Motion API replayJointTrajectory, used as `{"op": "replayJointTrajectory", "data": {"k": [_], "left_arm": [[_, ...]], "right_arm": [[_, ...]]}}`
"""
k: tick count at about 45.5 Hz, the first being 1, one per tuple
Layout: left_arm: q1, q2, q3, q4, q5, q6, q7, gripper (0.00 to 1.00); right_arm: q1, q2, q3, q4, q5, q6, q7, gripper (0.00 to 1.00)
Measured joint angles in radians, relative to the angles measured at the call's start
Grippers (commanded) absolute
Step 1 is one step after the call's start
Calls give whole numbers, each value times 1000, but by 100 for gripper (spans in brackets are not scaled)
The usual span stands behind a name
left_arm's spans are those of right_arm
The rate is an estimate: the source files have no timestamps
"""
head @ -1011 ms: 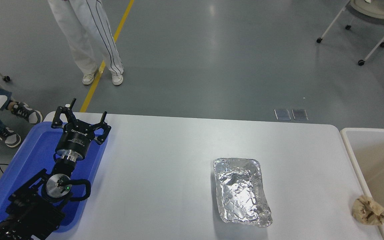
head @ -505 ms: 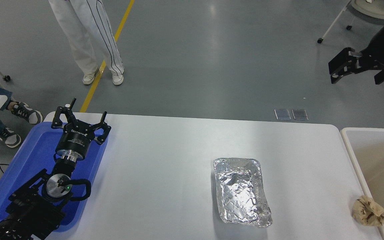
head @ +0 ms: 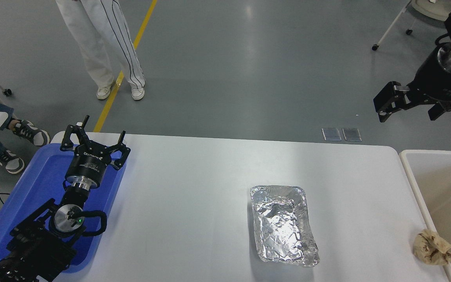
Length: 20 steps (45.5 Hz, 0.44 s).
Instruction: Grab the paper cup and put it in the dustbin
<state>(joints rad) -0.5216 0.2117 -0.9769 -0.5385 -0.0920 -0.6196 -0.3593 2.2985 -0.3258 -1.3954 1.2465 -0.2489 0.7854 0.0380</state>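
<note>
The paper cup does not show anywhere in the head view. The dustbin [head: 407,166], a cream-white bin with a beige inside, stands against the table's right end. My right gripper [head: 410,108] hangs high at the upper right, above the floor beyond the table's far right corner. It is open with nothing between its fingers. My left gripper [head: 97,136] is parked at the lower left over the blue tray, open and empty.
A crinkled foil tray [head: 282,223] lies right of the table's middle. A crumpled brown paper ball [head: 432,246] sits at the right edge by the bin's rim. The blue tray [head: 41,184] lies under the left arm. A person's legs [head: 104,47] stand beyond the far left.
My right arm has swung in from the right edge, first up and to the left, then lower and a little further left. The left arm and the table's objects have not moved.
</note>
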Motion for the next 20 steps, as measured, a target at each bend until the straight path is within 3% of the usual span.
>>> {"op": "replayJointTrajectory", "data": {"k": [20], "left_arm": [[0,0,0,0,0,0,0,100]], "right_arm": [[38,-2,-11,35,-2,0,-1,100]]}}
